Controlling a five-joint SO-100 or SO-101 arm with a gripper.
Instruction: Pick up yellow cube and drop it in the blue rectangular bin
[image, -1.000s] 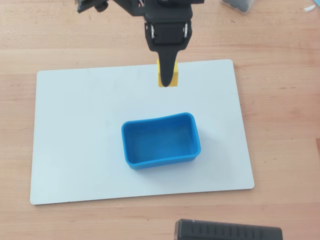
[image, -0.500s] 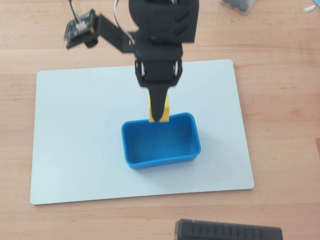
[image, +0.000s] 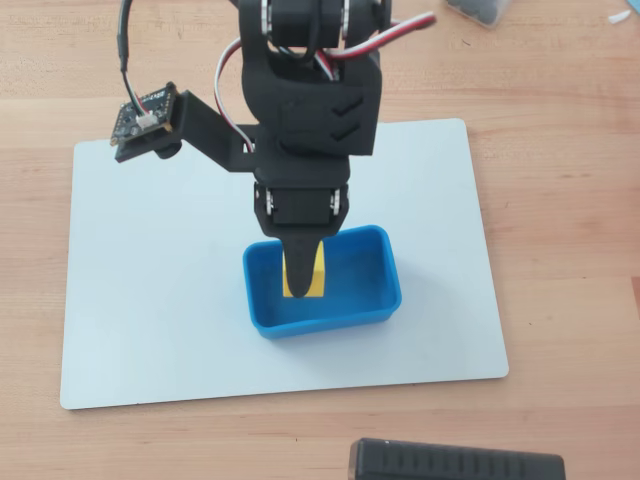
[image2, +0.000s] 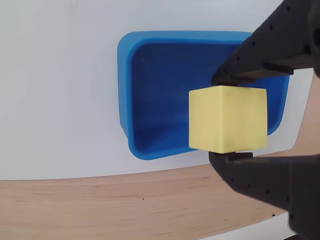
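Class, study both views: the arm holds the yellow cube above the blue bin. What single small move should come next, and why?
Probably open the gripper and let go. The wrist view shows the yellow cube clamped between both fingers, with the blue rectangular bin behind it; the overhead view puts the cube inside the bin's outline, so it should drop in.

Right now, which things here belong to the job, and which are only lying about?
Belong to the job:
- yellow cube, held in the gripper
- blue rectangular bin, below the cube

Only lying about:
- white mat under the bin
- black object at the bottom edge of the overhead view
- dark object at the top edge
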